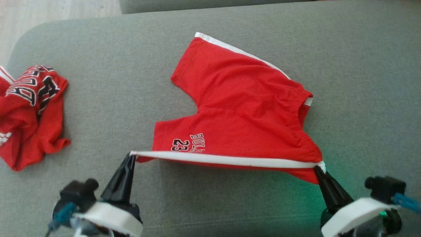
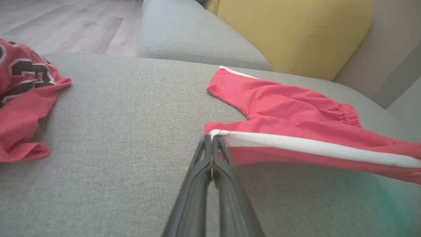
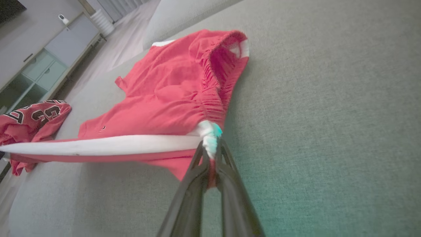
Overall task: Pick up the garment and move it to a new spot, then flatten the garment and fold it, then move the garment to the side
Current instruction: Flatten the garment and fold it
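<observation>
Red shorts (image 1: 243, 108) are spread on the grey cushion (image 1: 361, 82) in the head view, the near white-striped edge held taut between left gripper (image 1: 131, 157) and right gripper (image 1: 319, 168). In the left wrist view, the leg-hem corner is pinched by clenched fingers (image 2: 194, 184). In the right wrist view, the waistband corner is clamped likewise, a crumpled jersey (image 3: 33, 118) lying apart.

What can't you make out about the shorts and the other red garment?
- Shorts print: head view, part hidden behind the lifted white stripe.
- Jersey: head view, cut off by the left edge; folds hide some lettering.
- Shorts' underside: every view, hidden by the cloth itself.
</observation>
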Motion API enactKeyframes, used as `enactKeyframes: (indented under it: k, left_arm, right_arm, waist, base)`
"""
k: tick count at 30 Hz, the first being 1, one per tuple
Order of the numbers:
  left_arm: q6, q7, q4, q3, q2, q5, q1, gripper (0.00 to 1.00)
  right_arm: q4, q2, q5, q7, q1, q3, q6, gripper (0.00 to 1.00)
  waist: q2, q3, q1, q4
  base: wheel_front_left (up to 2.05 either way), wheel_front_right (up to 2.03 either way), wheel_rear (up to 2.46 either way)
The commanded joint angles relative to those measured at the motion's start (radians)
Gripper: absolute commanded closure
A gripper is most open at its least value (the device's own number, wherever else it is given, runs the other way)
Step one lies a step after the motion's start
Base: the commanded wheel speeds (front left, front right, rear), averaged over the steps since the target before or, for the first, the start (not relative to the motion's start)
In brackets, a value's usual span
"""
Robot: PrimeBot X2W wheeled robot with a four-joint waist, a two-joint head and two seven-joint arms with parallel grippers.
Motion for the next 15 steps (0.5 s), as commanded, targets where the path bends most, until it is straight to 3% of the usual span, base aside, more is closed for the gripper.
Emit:
enactKeyframes:
  k: [1,8,15]
  left_arm:
    - [0.007,0.016,-0.034,0.075,0.035,-0.022,-0.084,1.00]
    - [-0.032,0.139,0.005,0.041,0.080,-0.062,-0.299,1.00]
    - [-0.057,0.268,0.152,-0.047,0.145,-0.120,-0.629,1.00]
  right_arm:
    - [-0.039,-0.016,0.005,0.047,-0.059,-0.023,-0.001,1.00]
    - [-0.064,-0.016,-0.031,0.248,-0.222,-0.062,-0.001,1.00]
    - [-0.047,-0.016,-0.052,0.407,-0.438,-0.082,-0.001,1.00]
  waist:
    - [-0.0001,0.012,0.0001,-0.007]
    - [-0.0001,0.079,0.0001,-0.008]
    - [-0.0001,0.184,0.0001,-0.010]
  base:
    - [0.00,0.00,0.00]
    - [0.00,0.00,0.00]
    - [0.00,0.00,0.00]
